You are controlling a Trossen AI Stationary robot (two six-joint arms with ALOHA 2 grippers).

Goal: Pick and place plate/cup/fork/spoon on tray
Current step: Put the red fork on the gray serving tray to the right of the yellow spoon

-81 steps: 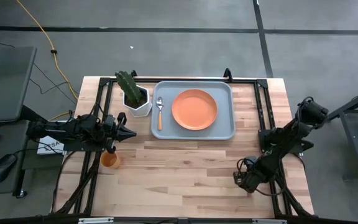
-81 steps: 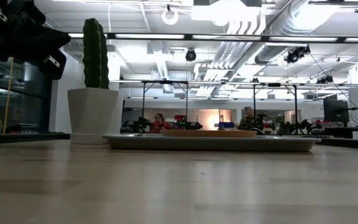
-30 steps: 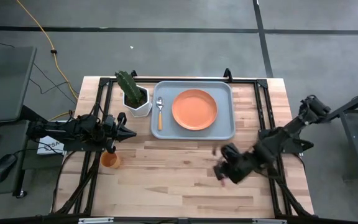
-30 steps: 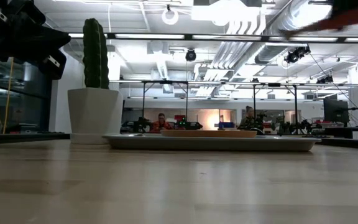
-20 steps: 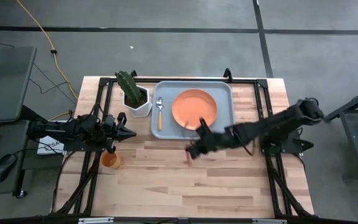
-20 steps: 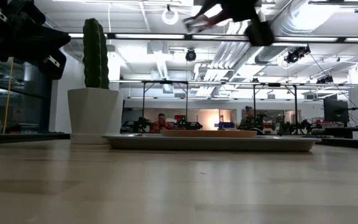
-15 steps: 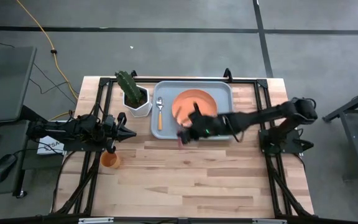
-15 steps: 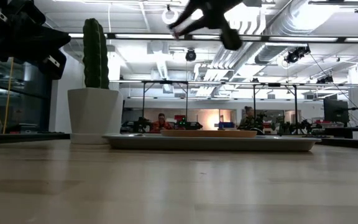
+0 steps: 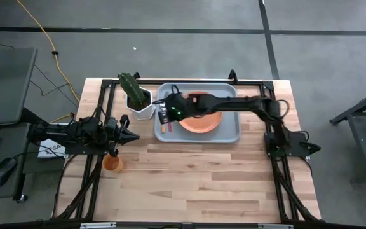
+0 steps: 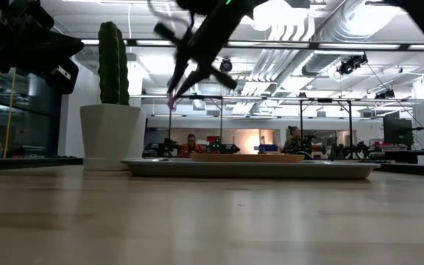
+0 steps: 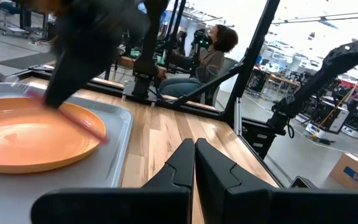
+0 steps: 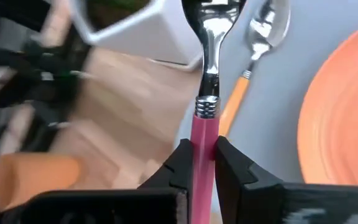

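- My right end effector is clamped on the fork, above the tray by the spoon.
- My left end effector, fingers together, holds nothing near the bench's left edge, beside the cup.

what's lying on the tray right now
On the tray lie the orange plate and the spoon, side by side. The right tool hangs above them gripping the pink-handled fork and hides part of the tray under it.
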